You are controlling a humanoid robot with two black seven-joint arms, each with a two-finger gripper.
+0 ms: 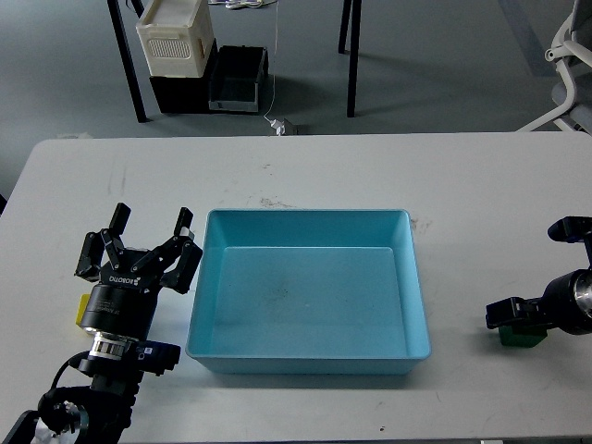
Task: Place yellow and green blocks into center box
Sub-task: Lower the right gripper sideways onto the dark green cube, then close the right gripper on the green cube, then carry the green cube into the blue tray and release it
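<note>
The blue center box (pixel 305 353) sits mid-table and nothing shows inside it. My left gripper (pixel 148 233) is open just left of the box, fingers spread and pointing away from me. A small part of the yellow block (pixel 83 310) shows at the left side of the left wrist; the rest is hidden. The green block (pixel 524 337) lies right of the box, mostly hidden under my right gripper (pixel 536 271). That gripper is open, with one finger over the block's far top and the other hidden.
The white table's front edge (pixel 370 435) is close below the box. Beyond the table's far edge stand a white crate (pixel 174 37), a black bin (pixel 236 81) and table legs. A chair base (pixel 569 55) is at the far right.
</note>
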